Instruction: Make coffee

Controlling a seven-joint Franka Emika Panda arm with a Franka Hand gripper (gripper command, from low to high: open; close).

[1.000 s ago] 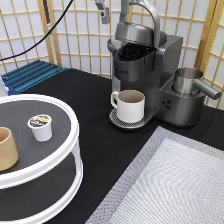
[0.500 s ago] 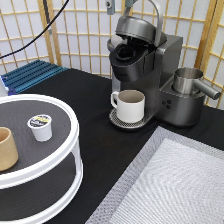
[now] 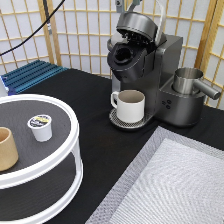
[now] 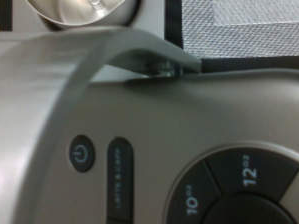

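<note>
The coffee pod [image 3: 40, 126] is small and white with a dark yellow-and-white lid. It stands on the top tier of a round white tray [image 3: 70, 150] at the exterior view's left. The coffee machine [image 3: 150, 75] has its lid [image 3: 137, 25] tilted up, and the pod chamber [image 3: 122, 56] is open and looks empty. A white mug [image 3: 131, 105] stands on its drip plate. My gripper [image 3: 128, 4] shows only at the exterior view's top edge, by the lid's raised handle [image 3: 161, 22]. The wrist view shows the lid's button panel [image 4: 206, 185] and handle [image 4: 123, 47] from close by.
A tan handleless cup [image 3: 6, 148] stands on the tray beside the pod. A metal jug [image 3: 189, 80] sits on the machine's right side. A grey mesh mat [image 3: 170, 185] lies at the bottom right. A blue rack [image 3: 30, 74] and a paper screen stand behind.
The machine's lid has swung further open, baring more of the pod chamber. My gripper has moved right along the top edge with the handle.
</note>
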